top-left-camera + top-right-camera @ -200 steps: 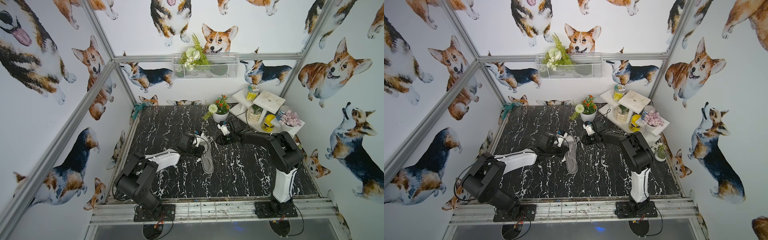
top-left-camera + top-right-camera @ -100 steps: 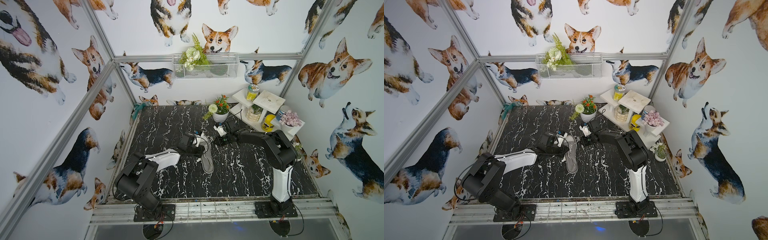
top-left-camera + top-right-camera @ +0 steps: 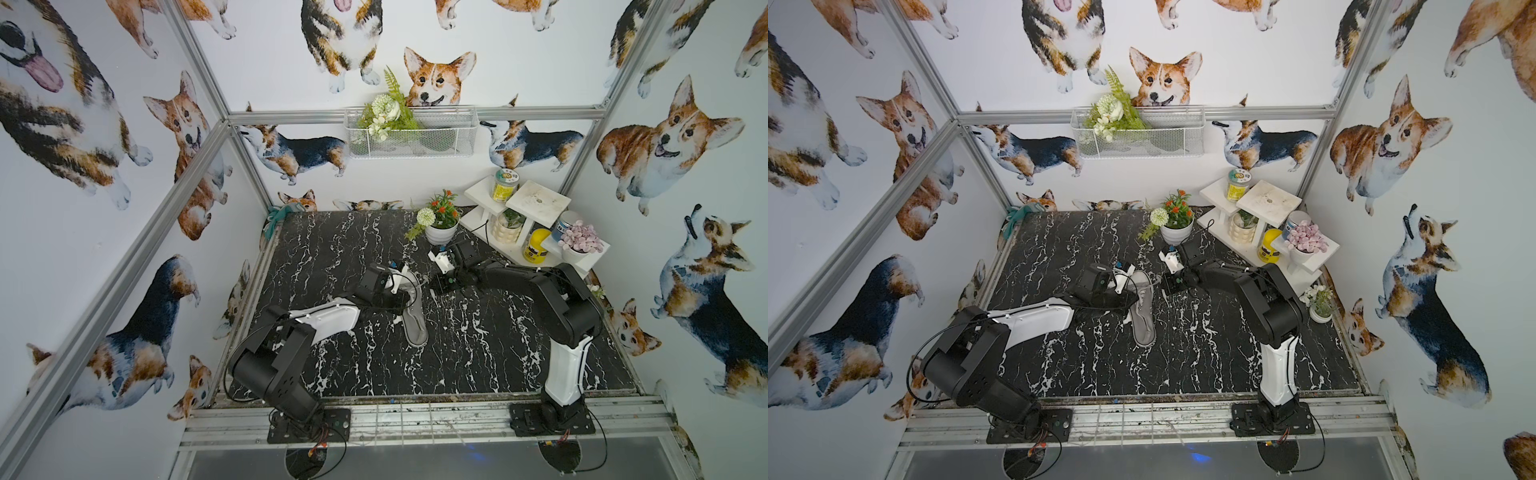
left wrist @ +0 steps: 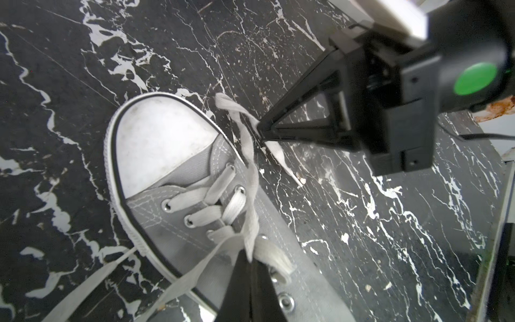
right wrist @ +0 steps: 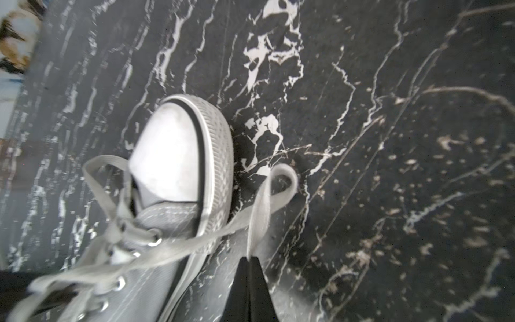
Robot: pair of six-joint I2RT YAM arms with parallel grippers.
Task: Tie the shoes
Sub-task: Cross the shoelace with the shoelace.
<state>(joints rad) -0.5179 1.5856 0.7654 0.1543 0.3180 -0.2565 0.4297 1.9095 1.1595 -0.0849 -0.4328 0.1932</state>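
On the black table (image 3: 332,249), close to the white flower pot (image 3: 441,235), the grey shoe (image 3: 415,324) lies flat. The left gripper (image 4: 250,259) pinches a white lace (image 4: 249,195) tight over the shoe. The right gripper (image 5: 248,259) squeezes a lace loop (image 5: 257,207) by the toe (image 4: 161,139), on the pot's side.

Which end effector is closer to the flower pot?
Right. The right end effector pinches a lace beside the sneaker's toe, toward the flower pot; the left end effector is farther, over the eyelets.
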